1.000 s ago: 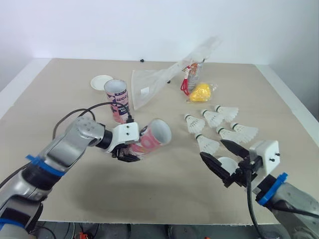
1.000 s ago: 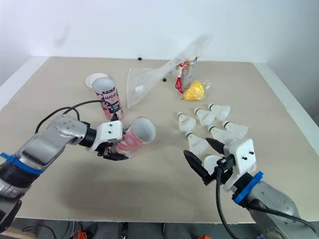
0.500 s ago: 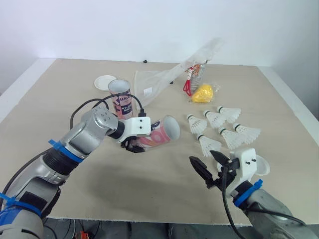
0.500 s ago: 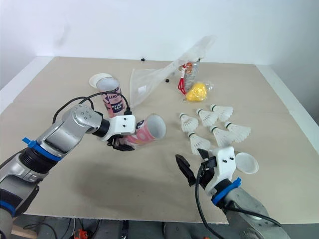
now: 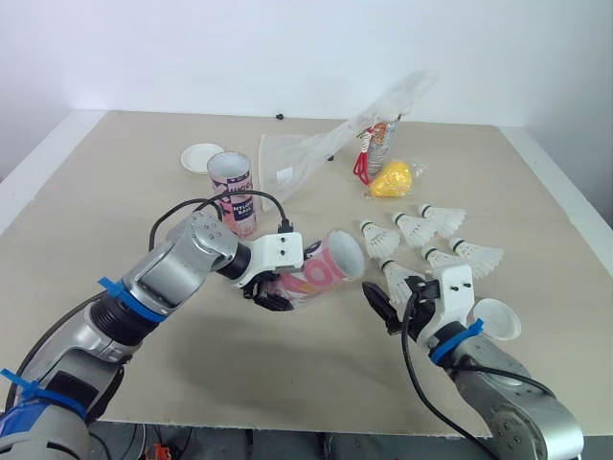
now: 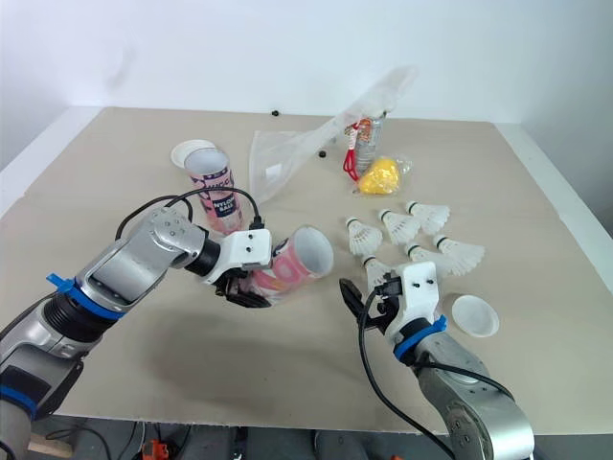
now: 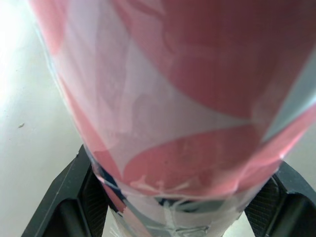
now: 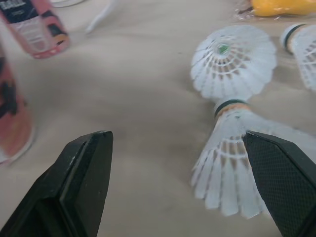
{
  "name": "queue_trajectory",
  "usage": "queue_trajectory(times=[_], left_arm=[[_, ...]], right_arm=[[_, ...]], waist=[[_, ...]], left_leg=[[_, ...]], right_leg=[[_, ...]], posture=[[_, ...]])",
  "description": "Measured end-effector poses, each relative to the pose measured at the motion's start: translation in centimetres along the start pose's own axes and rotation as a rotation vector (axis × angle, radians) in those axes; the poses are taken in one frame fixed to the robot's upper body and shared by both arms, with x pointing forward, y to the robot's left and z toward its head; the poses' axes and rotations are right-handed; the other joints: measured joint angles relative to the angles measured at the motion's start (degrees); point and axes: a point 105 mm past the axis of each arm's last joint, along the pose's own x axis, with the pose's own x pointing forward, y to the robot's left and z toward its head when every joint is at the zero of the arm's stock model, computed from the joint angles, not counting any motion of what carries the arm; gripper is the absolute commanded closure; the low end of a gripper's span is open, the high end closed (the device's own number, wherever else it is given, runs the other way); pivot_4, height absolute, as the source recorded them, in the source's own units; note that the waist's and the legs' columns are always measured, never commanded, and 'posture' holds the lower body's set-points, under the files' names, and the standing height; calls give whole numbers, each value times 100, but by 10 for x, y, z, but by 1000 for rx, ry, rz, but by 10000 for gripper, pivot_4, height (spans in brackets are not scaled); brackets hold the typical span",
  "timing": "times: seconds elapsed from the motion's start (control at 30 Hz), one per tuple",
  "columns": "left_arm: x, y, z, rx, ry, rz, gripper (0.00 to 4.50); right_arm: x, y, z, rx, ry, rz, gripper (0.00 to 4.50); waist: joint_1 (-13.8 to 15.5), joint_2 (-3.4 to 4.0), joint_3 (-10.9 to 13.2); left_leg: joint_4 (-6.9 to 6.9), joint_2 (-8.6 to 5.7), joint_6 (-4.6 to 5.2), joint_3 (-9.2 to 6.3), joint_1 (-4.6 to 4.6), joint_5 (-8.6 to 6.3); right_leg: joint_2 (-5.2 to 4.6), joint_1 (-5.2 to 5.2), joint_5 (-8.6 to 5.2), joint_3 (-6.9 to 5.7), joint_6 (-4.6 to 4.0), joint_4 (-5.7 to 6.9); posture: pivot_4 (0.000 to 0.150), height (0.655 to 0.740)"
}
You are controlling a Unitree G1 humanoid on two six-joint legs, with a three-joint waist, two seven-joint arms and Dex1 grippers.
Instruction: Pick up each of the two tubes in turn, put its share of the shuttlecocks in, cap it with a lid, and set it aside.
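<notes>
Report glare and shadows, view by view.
Left eye view: the clear plastic bag catches light and looks whitish. Left wrist view: the table beside the held tube glares white. Right wrist view: soft shadow beside the nearest shuttlecock.

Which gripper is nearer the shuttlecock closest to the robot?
Right. The right gripper, jaws open, has that shuttlecock just ahead of it. The left gripper is shut on the pink tube, farther off to the shuttlecock's left.

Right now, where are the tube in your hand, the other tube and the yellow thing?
Held tube [image 5: 323, 273]: left eye view, pink side wall.
Standing tube [image 5: 233, 181]: left eye view, printed side.
Yellow thing [image 5: 392, 178]: left eye view, its middle.
</notes>
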Motion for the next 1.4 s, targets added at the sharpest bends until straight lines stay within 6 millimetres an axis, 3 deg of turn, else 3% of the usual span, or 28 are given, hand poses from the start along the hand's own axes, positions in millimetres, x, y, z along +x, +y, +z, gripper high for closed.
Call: queue_trajectory(times=[0.37,0.47,0.63,0.93,1.03,1.1,1.4], left_arm=[[0,0,-4,-21,9,21,13364],[1,0,-3,-27,9,27,14004],[1,0,-3,-31,6,31,14004],[3,0,-1,-45,-3,39,14004],[3,1,-1,-47,-6,41,14004],[3,1,-1,-48,-7,42,14004],[3,2,-2,-54,-7,51,14004]], right_arm=[[11,-3,-11,27,33,-41,0],[13,-5,-13,27,47,-59,8427],[16,-9,-12,13,54,-95,29149],[20,-12,-13,5,78,-167,29149],[19,-13,-14,-2,87,-177,36838],[19,-14,-14,-10,90,-184,44536],[15,-17,-9,-57,90,-208,44536]], waist=[[-1,0,0],[-1,0,0],[-1,0,0],[-3,0,0],[-3,0,0],[-3,0,0],[-3,0,0]], left_leg=[[5,-2,0,-2,0,0],[6,-3,0,-3,0,0],[9,-3,-1,-4,0,1],[12,-7,-1,-6,0,1],[12,-7,-1,-7,0,1],[13,-7,-1,-7,0,1],[16,-8,-1,-8,0,1]], right_leg=[[0,0,0,0,1,9],[0,-1,-1,1,0,13],[0,-2,-2,0,-1,20],[-1,-5,-9,1,1,34],[-1,-7,-11,0,1,38],[-1,-8,-14,1,5,42],[-1,-8,-16,0,5,47]], posture=[[1500,7400],[1500,7400],[1500,7400],[1500,7400],[1500,7400],[1500,7400],[1500,7400]])
